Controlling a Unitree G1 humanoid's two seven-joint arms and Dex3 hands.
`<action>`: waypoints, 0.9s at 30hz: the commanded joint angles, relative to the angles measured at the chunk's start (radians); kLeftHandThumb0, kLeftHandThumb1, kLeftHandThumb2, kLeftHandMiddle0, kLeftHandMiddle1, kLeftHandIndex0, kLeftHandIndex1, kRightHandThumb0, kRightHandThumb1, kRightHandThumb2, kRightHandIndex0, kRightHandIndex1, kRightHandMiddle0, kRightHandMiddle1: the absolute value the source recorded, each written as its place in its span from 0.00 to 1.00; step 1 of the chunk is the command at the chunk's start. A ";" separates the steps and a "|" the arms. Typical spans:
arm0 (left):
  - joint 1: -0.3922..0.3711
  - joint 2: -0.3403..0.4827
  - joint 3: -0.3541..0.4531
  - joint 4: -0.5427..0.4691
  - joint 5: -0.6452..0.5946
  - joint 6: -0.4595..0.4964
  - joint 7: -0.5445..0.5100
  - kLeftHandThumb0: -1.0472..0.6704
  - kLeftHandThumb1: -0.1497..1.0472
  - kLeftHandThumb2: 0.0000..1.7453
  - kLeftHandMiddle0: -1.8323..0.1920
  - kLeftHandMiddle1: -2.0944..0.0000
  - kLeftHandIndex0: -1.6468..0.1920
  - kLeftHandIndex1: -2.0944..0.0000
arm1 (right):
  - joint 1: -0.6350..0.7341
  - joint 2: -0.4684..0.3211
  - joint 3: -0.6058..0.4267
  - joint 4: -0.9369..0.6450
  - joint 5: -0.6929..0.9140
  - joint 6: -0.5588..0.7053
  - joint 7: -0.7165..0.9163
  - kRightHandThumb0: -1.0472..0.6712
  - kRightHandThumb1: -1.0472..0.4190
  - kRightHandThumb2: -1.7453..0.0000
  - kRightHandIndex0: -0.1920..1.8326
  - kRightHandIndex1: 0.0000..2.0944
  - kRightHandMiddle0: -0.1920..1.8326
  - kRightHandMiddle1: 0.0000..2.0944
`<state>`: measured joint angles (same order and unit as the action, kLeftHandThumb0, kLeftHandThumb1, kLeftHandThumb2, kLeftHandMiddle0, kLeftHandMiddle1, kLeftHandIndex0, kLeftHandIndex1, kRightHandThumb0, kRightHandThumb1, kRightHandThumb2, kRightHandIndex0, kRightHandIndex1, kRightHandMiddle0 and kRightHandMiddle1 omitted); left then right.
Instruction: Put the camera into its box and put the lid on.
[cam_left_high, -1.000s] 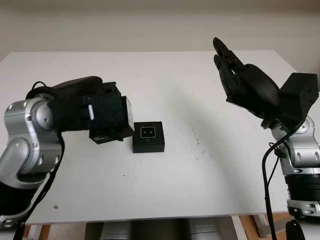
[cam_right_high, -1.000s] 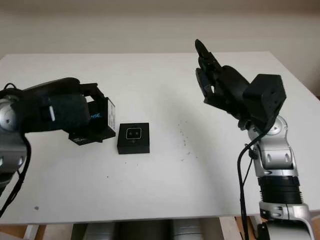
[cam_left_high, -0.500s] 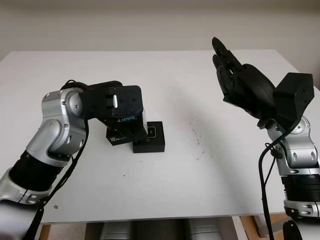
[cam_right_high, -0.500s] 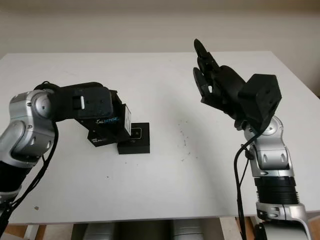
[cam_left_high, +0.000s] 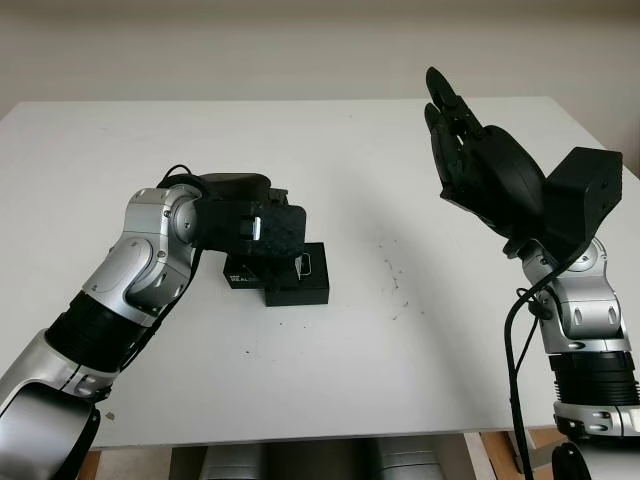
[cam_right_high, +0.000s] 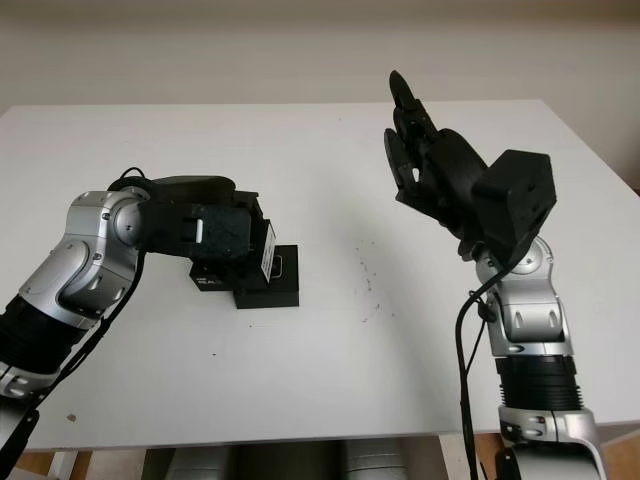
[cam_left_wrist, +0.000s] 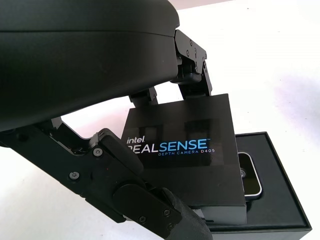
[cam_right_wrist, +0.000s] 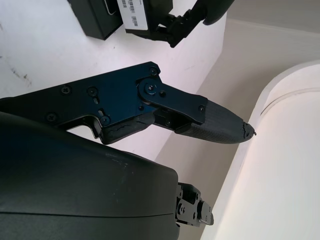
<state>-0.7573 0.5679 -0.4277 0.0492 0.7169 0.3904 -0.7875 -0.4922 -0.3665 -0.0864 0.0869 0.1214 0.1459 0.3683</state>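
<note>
My left robot hand (cam_left_wrist: 150, 165) grips the lid (cam_left_wrist: 192, 150) partly over the box (cam_left_wrist: 280, 200); the wrist view shows the camera (cam_left_wrist: 248, 175) seemingly inside. Right robot hand (cam_left_high: 470, 150) is raised, released, above the white surface (cam_left_high: 330, 370).

The lid (cam_left_wrist: 187, 155) looks like glossy black card with printed lettering. The box (cam_left_wrist: 280, 200) is matt black. The counter (cam_left_high: 330, 390) is smooth matt white. Both arms show brushed metal, with black plastic shells.

White table against a pale wall.
You see a white table (cam_left_high: 420, 380) with small dark specks near its middle; behind its far edge rises a plain cream wall (cam_left_high: 300, 45), and brown floor (cam_left_high: 495, 450) shows below its near edge.
</note>
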 joint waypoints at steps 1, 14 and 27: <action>-0.006 -0.003 0.005 0.009 0.004 -0.005 0.009 0.41 1.00 0.15 0.65 0.03 0.72 0.04 | 0.011 0.017 0.003 -0.021 0.012 0.008 -0.003 0.19 0.00 0.55 0.00 0.00 0.00 0.00; -0.027 -0.047 0.005 0.037 -0.027 0.022 -0.002 0.41 1.00 0.17 0.66 0.03 0.75 0.02 | 0.039 0.038 0.002 -0.041 0.021 0.056 -0.008 0.18 0.00 0.58 0.00 0.00 0.00 0.00; -0.096 -0.135 0.007 0.092 -0.103 0.213 -0.080 0.41 1.00 0.18 0.50 0.00 0.67 0.00 | 0.049 0.063 -0.003 -0.048 0.038 0.062 -0.018 0.23 0.00 0.57 0.00 0.00 0.00 0.00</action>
<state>-0.8217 0.4452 -0.4227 0.1324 0.6230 0.5867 -0.8551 -0.4448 -0.3111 -0.0856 0.0645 0.1501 0.2109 0.3548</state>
